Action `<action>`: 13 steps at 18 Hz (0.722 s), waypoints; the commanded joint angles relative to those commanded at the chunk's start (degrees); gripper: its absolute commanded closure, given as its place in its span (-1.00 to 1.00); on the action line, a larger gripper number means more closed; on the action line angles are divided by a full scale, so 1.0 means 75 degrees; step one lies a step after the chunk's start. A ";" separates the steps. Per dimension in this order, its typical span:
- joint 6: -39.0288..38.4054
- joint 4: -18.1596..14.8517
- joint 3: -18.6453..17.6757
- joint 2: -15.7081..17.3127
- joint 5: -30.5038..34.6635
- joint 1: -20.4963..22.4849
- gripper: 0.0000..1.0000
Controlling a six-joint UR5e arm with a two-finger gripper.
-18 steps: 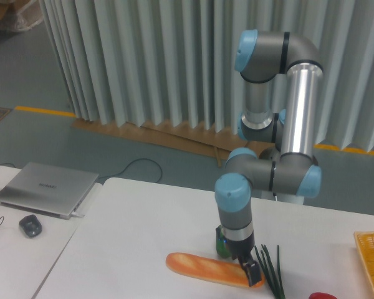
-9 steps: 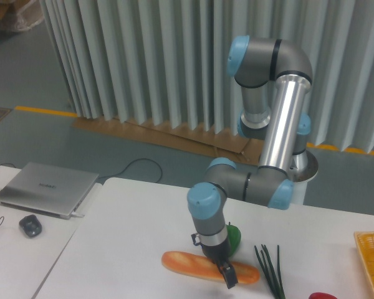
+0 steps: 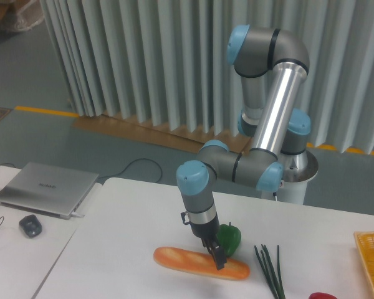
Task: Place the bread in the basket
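Bread point(image 3: 193, 263) lies flat on the white table point(image 3: 124, 249), its right part under the gripper point(image 3: 215, 259). Whether the 2 jaws grip the loaf or stand open, I cannot tell. Just behind the bread sits a green pepper point(image 3: 230, 238); green stalks point(image 3: 269, 268) lie to its right. Far right of the bread, the basket point(image 3: 369, 258) meets the frame edge.

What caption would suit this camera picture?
Robot gripper over the bread beside a green pepper, basket far right.
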 joint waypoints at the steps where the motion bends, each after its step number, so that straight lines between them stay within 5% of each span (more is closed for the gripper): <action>1: -0.0023 0.0000 0.0141 -0.0223 0.0058 0.0000 -1.00; 13: -0.0234 0.0024 0.0072 -0.0202 0.0176 -0.0129 -1.00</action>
